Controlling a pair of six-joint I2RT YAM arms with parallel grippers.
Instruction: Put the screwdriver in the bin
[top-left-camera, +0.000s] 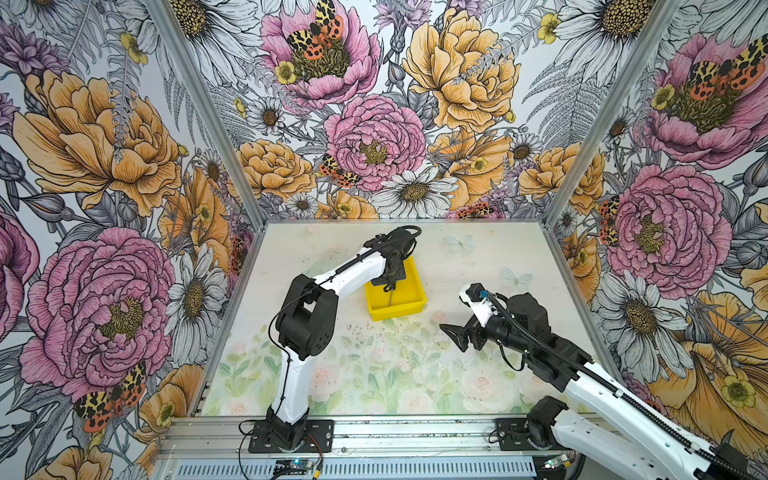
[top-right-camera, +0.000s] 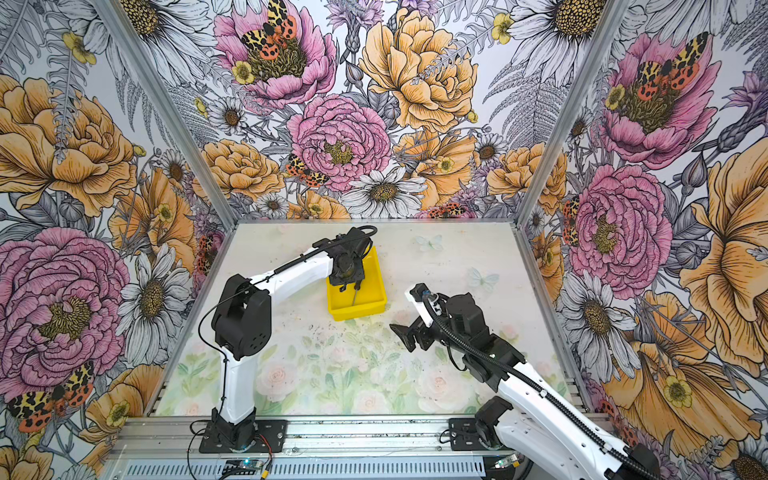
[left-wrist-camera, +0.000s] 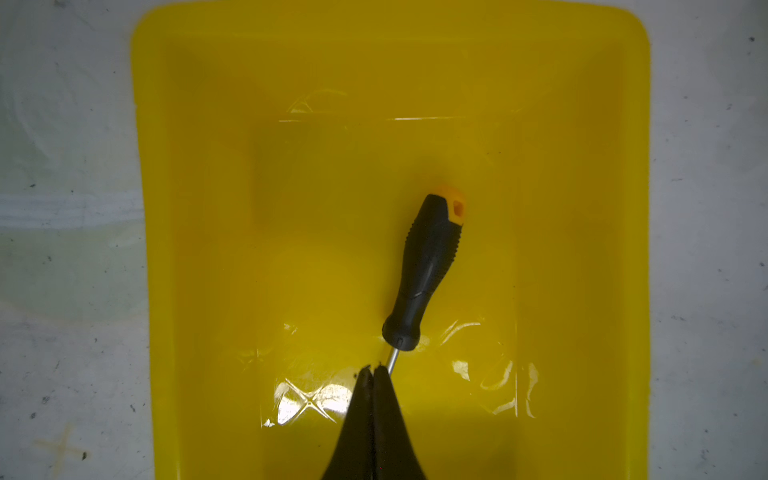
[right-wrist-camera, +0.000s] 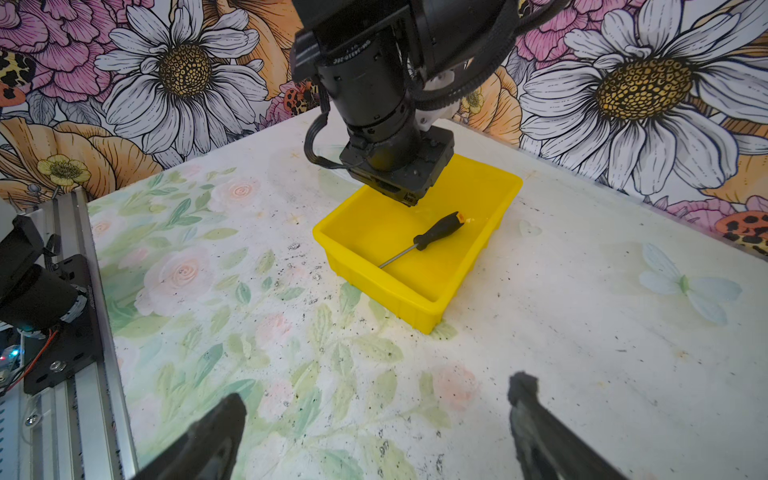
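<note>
Screwdriver (right-wrist-camera: 438, 230): lies flat inside bin (right-wrist-camera: 399, 301). Left gripper (left-wrist-camera: 372, 371): clenched, empty, above the shaft. Right gripper (right-wrist-camera: 378, 392): fingers spread, empty, at 4 o'clock of bin in both top views.

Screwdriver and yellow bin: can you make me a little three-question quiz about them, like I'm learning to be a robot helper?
1. True or false: the screwdriver lies outside the bin.
2. What colour is the cap at the end of the screwdriver's handle? A orange, B green, C blue.
3. Fill in the gap: the right gripper is ____ and holds nothing.

Key: 1 false; 2 A; 3 open.
</note>
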